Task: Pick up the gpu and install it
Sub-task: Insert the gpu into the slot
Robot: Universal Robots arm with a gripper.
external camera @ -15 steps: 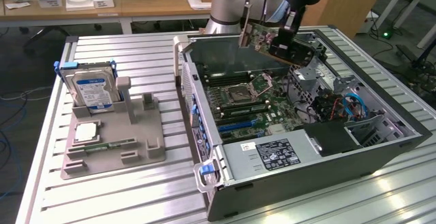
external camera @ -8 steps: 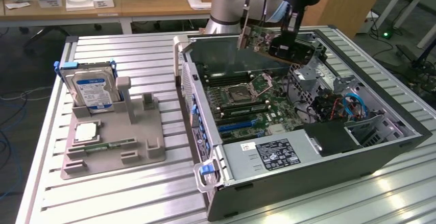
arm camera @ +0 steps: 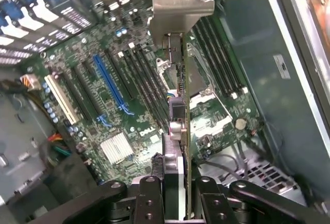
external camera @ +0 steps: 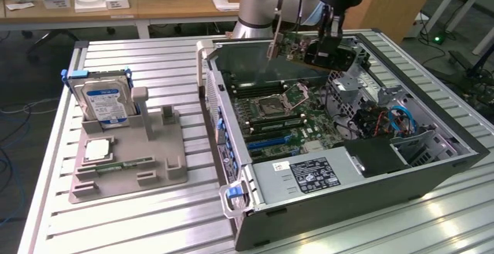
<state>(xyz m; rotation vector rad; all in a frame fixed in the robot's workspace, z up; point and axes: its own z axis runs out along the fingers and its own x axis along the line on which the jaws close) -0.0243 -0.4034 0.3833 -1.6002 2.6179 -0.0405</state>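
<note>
Over the far end of the open case [external camera: 347,208], the gpu [external camera: 305,48] hangs in the air, touching nothing, at about 1 o'clock from the CPU socket [external camera: 272,108] in the exterior view. The gripper [external camera: 330,37] has it: jaws part-closed, pinching the card across both faces, toward the end away from the bracket [external camera: 275,45].

The wrist view looks along the card edge-on. It stands close to upright above the motherboard [arm camera: 129,110], and the blue slot [arm camera: 111,82] is off to one side, not under the card. In the exterior view that slot sits at about 7 o'clock from the gpu, well apart.

My read is that this is the carry-and-align step, with nothing seated yet. To do it well:
- Get the card's lower edge parallel to the slot and directly above it before any descent.
- Keep the bracket facing the case wall at 9 o'clock.
- Keep the card vertical and come straight down.
- The off-centre grip may let the card pivot, so press evenly.
- Stay clear of the socket and the RAM slots [arm camera: 216,64].

The hard drive [external camera: 104,100] on the tray [external camera: 154,167], at 9 o'clock outside the case, is out of play.
</note>
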